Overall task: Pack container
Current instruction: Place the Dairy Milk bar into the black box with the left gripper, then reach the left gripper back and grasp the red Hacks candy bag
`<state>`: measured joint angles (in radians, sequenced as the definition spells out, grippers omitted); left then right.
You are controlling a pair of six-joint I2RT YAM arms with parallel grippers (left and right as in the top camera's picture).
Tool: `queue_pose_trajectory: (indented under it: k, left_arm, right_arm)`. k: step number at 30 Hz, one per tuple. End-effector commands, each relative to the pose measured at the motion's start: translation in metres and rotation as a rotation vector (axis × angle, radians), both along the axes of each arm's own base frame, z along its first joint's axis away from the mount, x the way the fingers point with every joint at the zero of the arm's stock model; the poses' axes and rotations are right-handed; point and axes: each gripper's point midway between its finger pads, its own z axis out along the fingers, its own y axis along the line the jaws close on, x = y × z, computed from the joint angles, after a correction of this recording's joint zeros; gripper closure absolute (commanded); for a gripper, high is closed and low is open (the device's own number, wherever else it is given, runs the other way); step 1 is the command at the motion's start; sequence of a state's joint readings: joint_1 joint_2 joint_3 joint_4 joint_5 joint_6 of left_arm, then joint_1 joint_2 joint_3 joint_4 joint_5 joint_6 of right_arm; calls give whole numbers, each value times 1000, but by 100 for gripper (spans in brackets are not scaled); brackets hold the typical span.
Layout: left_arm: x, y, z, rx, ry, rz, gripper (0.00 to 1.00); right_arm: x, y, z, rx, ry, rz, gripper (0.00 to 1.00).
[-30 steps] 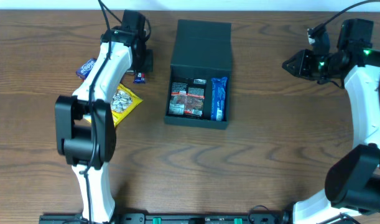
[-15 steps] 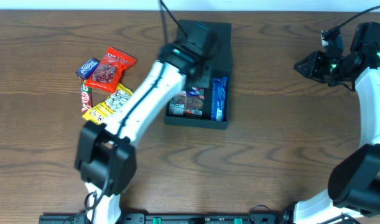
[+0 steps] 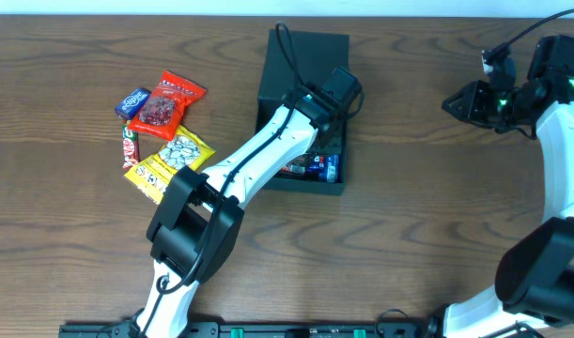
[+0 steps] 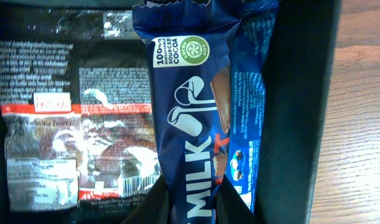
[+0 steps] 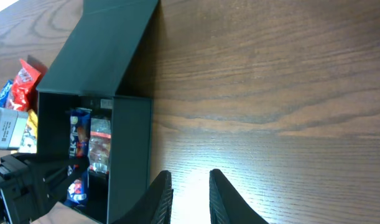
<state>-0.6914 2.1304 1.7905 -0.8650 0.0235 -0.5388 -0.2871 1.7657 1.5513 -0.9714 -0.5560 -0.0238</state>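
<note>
Swung in from just left of the box, our left gripper (image 4: 193, 210) clutches a bar (image 4: 190, 112) that may snag on the box (image 3: 305, 56); the right gripper (image 5: 186, 193) hangs empty, ajar.

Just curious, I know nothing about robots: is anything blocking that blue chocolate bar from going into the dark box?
Nothing visible does. The lid is folded back, and the left gripper holds the blue chocolate bar right over the open container, above another blue packet lying inside.

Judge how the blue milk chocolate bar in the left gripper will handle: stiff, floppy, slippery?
Probably fairly stiff: the blue bar juts straight from the left gripper without drooping. Its smooth wrapper might slip. Likely light, being slim.
</note>
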Motion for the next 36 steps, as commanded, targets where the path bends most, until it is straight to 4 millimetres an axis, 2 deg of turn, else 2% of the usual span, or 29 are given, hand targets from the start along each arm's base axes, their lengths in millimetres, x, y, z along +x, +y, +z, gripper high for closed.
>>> queue_pose_trajectory:
  k: [1,4,5,7,8,9,13,18,21,24,27,30,32,34,36]
  left_arm:
    - [-3,3,-6,4,24,66,86]
    - [-2,4,-6,8,20,67,84]
    - [-2,4,-6,9,18,68,80]
    - [-1,5,-6,17,11,70,60]
    - [1,7,-6,25,4,70,54]
    - [3,7,-5,34,-10,52,53]
    - [8,7,-4,61,-48,-52,49]
    - [7,7,-2,75,-56,-108,50]
    - [9,7,4,79,-75,-136,52]
    - [11,17,16,123,-111,-138,53]
    - [24,50,44,224,-198,-75,53]
    - [50,104,90,296,-317,29,41]
    - [63,142,108,310,-344,96,36]
    - [74,182,114,304,-328,154,34]
    - [79,209,110,255,-284,197,32]
  right_arm:
    - [0,-4,4,-16,-19,8,79]
    - [0,-4,4,-17,-19,8,79]
    - [0,-4,4,-16,-20,8,79]
    - [0,-4,4,-17,-19,8,79]
    - [0,-4,4,-16,-19,8,79]
    - [0,-4,4,-16,-19,8,79]
    - [0,-4,4,-16,-19,8,79]
    - [0,-4,4,-17,-19,8,79]
    - [0,-4,4,-17,-19,8,79]
    - [0,-4,4,-18,-21,11,79]
    - [0,-4,4,-21,-22,14,78]
    - [0,-4,4,-24,-26,19,78]
    - [1,-5,4,-24,-28,19,78]
    - [1,-4,4,-24,-29,20,77]
    - [1,-5,4,-24,-29,19,77]
